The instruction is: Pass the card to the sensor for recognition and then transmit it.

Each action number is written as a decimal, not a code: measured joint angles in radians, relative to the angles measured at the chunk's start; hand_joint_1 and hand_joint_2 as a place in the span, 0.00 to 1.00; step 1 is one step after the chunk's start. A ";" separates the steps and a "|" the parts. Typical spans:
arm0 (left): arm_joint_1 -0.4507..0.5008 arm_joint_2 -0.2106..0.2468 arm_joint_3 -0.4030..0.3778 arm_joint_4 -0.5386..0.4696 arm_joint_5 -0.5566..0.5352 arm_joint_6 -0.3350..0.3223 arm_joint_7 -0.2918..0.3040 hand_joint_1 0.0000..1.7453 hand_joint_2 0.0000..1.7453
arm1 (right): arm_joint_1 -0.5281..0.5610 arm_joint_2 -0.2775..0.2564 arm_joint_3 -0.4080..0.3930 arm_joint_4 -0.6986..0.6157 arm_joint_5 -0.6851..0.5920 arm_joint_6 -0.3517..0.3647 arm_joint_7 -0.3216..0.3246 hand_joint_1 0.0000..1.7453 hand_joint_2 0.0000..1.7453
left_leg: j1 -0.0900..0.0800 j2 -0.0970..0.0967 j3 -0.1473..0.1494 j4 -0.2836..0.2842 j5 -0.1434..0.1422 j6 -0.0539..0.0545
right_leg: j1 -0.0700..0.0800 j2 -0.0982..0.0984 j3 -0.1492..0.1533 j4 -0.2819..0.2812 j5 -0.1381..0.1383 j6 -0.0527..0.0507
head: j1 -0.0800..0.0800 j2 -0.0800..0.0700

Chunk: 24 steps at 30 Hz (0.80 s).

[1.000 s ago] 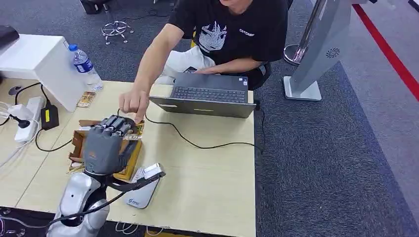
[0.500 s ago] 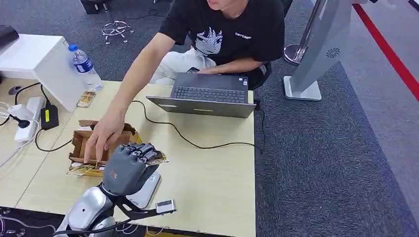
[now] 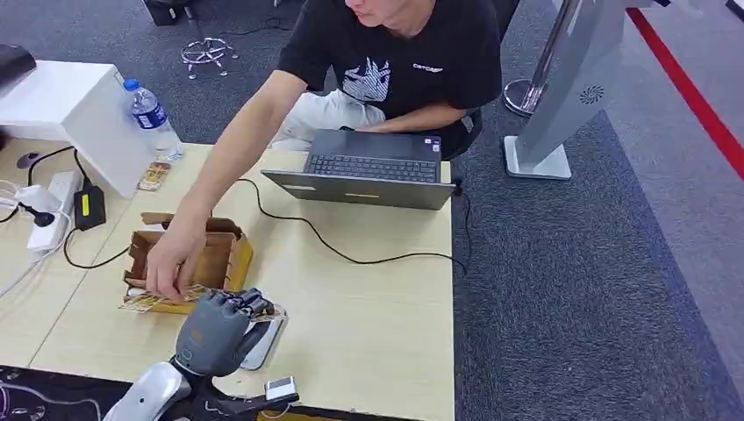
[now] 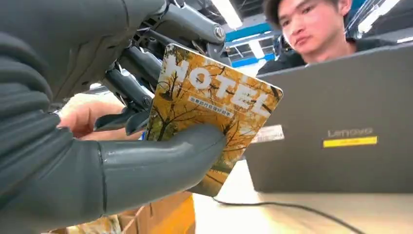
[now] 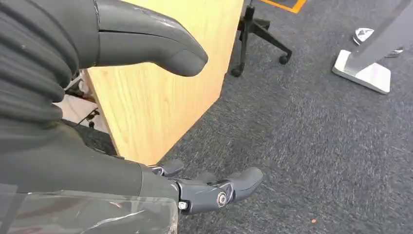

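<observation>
L hand (image 3: 213, 331) pinches the card (image 4: 209, 114) betw. thumb and fingers (image 4: 131, 90), right over the grey sensor (image 3: 265, 342) at the tabletop's (image 3: 368, 307) near edge. Best lower it flat, face to pad, w/o loosening. R hand (image 5: 204, 190) hangs beside the tabletop, fingers loosely apart, empty. Farther: person's hand (image 3: 171, 263) in cardboard box (image 3: 224, 259).

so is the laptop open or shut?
Open. In the head view the laptop shows its keyboard with the lid tilted back toward the robot; the left wrist view shows the lid's outer face standing upright.

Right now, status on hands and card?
Left hand pinching the hotel card above the sensor. Right hand open, hanging. Person's hand in the cardboard box.
</observation>
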 joint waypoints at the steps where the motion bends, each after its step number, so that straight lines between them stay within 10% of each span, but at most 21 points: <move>1: 0.000 -0.001 0.004 0.011 -0.009 -0.006 0.010 1.00 1.00 | -0.001 0.000 0.000 0.000 0.005 0.000 -0.002 0.00 1.00 | 0.000 0.000 0.000 0.000 0.000 0.000 | 0.000 0.000 0.000 0.000 0.000 0.000 | 0.000 0.000; 24: -0.098 -0.068 0.044 0.367 -0.086 0.071 0.008 1.00 1.00 | -0.012 0.000 0.005 0.012 0.044 -0.001 -0.017 0.00 1.00 | 0.000 0.000 0.000 0.000 0.000 0.000 | 0.000 0.000 0.000 0.000 0.000 0.000 | 0.000 0.000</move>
